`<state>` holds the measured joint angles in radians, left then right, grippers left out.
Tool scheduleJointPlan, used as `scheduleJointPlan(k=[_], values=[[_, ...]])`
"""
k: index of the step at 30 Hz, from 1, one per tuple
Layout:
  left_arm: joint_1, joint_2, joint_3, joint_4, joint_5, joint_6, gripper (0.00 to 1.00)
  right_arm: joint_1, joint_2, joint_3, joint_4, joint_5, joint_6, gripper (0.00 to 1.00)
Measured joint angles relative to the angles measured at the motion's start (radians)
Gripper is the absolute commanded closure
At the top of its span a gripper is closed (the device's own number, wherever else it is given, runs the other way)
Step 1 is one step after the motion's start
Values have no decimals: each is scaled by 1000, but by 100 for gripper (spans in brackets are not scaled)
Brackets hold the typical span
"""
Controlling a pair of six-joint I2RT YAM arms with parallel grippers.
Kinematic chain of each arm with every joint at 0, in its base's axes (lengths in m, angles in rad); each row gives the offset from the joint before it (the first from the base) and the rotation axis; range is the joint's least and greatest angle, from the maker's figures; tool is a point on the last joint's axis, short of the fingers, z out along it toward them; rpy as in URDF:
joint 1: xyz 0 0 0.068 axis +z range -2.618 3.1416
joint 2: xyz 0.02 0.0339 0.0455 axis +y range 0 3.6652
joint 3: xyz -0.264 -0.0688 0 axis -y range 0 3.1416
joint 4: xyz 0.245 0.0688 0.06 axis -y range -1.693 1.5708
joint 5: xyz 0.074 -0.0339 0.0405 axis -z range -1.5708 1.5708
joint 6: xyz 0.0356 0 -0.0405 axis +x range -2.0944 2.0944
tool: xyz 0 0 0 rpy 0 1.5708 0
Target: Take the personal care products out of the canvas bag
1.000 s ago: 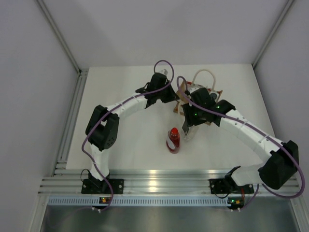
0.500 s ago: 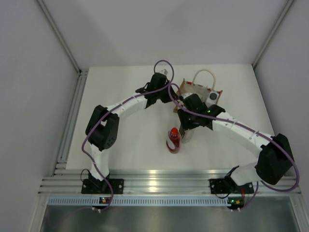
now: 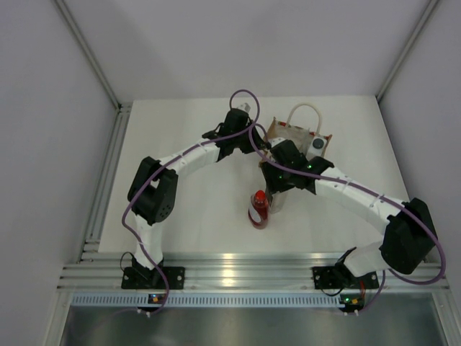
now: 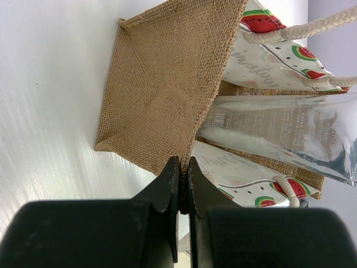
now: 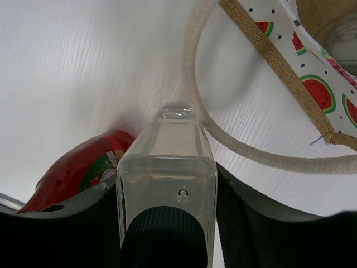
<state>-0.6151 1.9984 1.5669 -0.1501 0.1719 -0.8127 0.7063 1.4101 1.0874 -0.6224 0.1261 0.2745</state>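
Hiding most of the whitish bottle (image 5: 167, 151) from overhead, the right jaws flanked it on the bench (image 5: 83, 67) just beside the red bottle (image 5: 78, 167), gripping or loosened I couldn't tell, while the left jaws stayed pinched on the rim of the canvas bag (image 4: 162, 89), right arm lower than a second before.

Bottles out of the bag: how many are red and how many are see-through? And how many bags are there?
red bottle: 1
clear bottle with a dark cap: 1
canvas bag: 1
Total: 3 things, and 2 of them are bottles out of the bag.
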Motion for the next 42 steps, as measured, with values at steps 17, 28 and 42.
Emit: scheduleJointPlan(k=[17, 28, 42], values=[[0, 0, 0, 0, 0, 0, 100, 1, -21, 80, 5, -6, -3, 34], [0, 0, 0, 0, 0, 0, 100, -18, -98, 207, -6, 120, 5, 33], [0, 0, 0, 0, 0, -5, 100, -194, 3, 325, -8, 347, 93, 39]])
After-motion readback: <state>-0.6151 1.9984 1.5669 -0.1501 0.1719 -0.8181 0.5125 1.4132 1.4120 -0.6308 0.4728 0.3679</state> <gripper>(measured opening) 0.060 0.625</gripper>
